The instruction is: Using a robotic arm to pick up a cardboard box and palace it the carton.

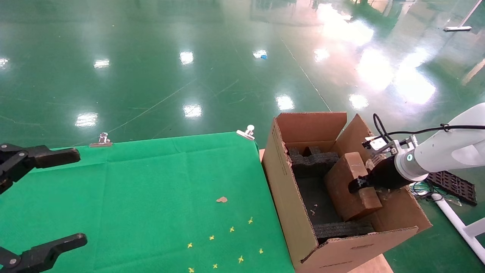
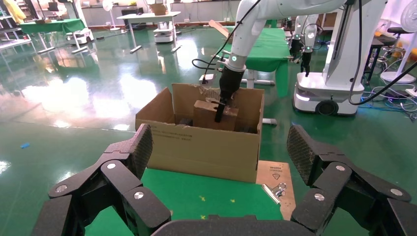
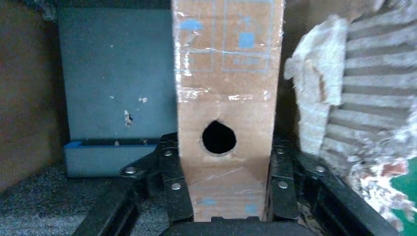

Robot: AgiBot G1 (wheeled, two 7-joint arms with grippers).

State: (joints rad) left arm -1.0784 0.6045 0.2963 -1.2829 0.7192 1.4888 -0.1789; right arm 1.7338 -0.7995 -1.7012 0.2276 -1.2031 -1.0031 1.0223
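On the narrow edge of the cardboard box (image 3: 225,98) I can see pale blue printed symbols in frames, but I cannot read them. The side of the carton (image 2: 204,147) carries a line of small dark print that is too small to read. A printed sign with a triangle is on the brown board (image 2: 274,173) beside the carton, and it is also not readable.

My left gripper (image 1: 36,197) is at the left, above the green tabletop (image 1: 151,182). Its fingers (image 2: 125,167) are spread wide apart and hold nothing. It is well apart from the carton.

My right arm (image 1: 447,149) is white and reaches in from the right, over the right flap of the carton. My right gripper (image 3: 223,196) is inside the carton. Its fingers (image 3: 172,182) are closed on the two wide faces of the cardboard box, just below the small round hole (image 3: 219,137) in the narrow edge.

The carton stands at the right edge of the tabletop with its flaps up. One flap (image 3: 364,98) is torn and ragged. Inside the carton there are black foam blocks (image 1: 312,159) at the far end and at the near end. The cardboard box is between them, tilted. I cannot tell if its low end touches the floor of the carton.
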